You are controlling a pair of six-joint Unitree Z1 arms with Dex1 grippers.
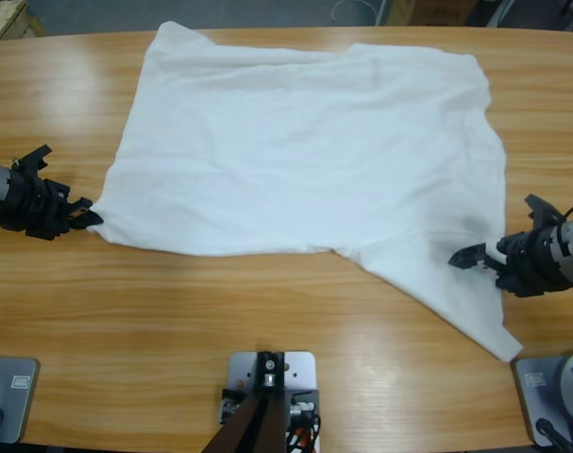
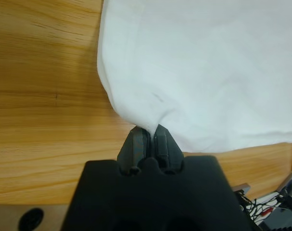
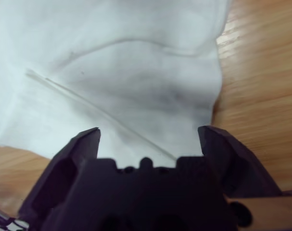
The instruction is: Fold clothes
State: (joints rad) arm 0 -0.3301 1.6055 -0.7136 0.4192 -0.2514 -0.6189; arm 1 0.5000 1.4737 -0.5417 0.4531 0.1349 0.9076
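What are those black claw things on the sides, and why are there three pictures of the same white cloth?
Those are two robot arms, and each ends in a black pincer. One picture is taken from above the wooden table. The other two come from little cameras on the arms' wrists, looking along each pincer. The white cloth is a T-shirt spread out on the table for folding. The left pincer is pinched shut on one corner of the shirt. The right pincer is wide open, with the shirt's edge lying between its jaws, so it holds nothing yet.
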